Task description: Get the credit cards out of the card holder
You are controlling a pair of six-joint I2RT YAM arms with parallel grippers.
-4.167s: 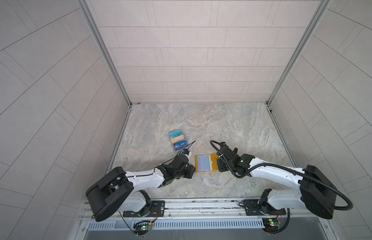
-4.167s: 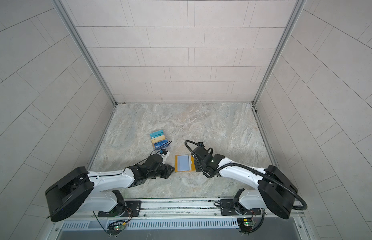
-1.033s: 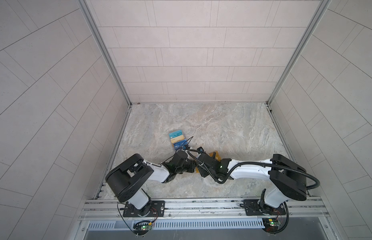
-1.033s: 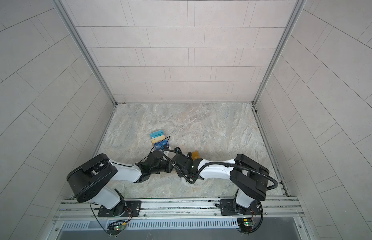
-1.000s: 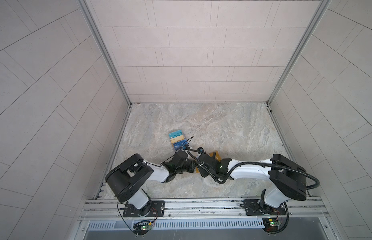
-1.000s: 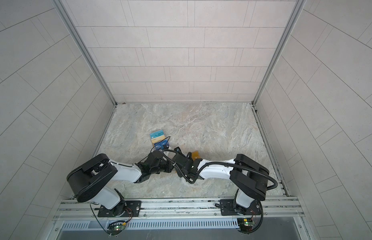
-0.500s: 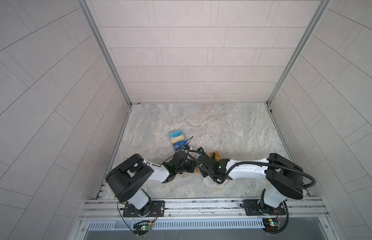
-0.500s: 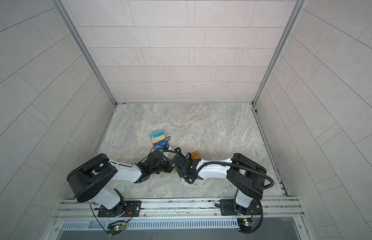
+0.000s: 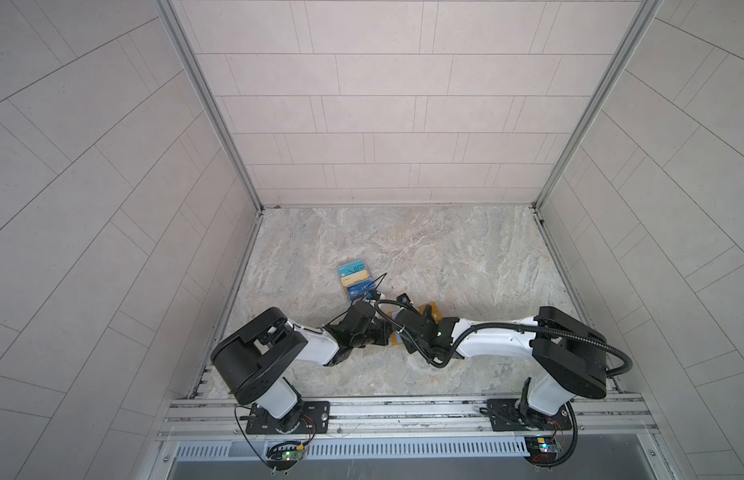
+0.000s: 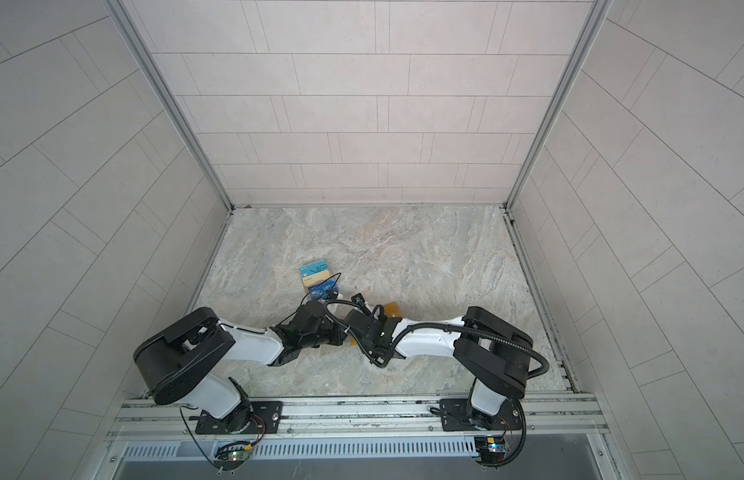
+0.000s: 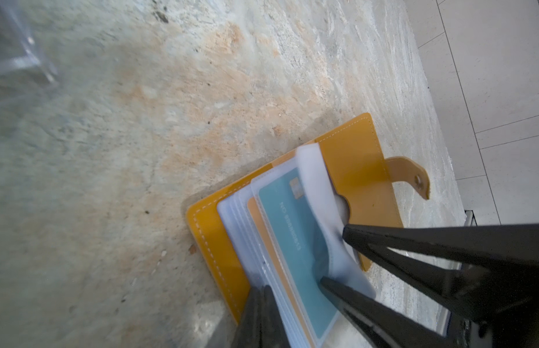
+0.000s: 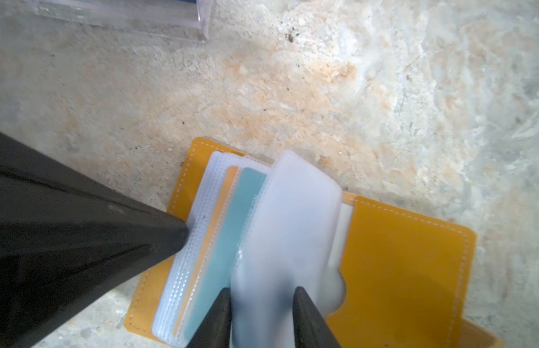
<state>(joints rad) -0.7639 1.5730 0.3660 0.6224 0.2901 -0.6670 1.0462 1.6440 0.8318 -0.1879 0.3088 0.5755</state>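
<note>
The mustard-yellow card holder (image 11: pixel 367 186) (image 12: pixel 406 256) lies open on the stone table, mostly hidden under both wrists in both top views (image 9: pixel 430 309) (image 10: pixel 391 308). A teal-blue credit card (image 11: pixel 289 223) (image 12: pixel 232 241) sits in a clear sleeve, and a gold card's edge (image 11: pixel 256 217) (image 12: pixel 220 211) shows behind it. My left gripper (image 11: pixel 262 290) (image 12: pixel 183 232) is shut, its tip pressing on the sleeve stack by the spine. My right gripper (image 12: pixel 262 290) (image 11: pixel 333 257) is open, its narrowed jaws straddling a lifted, blurred clear sleeve leaf (image 12: pixel 292 217).
A clear acrylic stand (image 9: pixel 355 282) (image 10: pixel 318 277) holding cards stands just beyond the grippers, its corner close by in the right wrist view (image 12: pixel 126 15). The holder's snap tab (image 11: pixel 412 177) sticks out on the far side. Tiled walls enclose the table.
Since four seconds ago both grippers have moved in over the holder. In the last second the right jaws have narrowed around the lifted sleeve leaf. The left gripper has stayed put.
</note>
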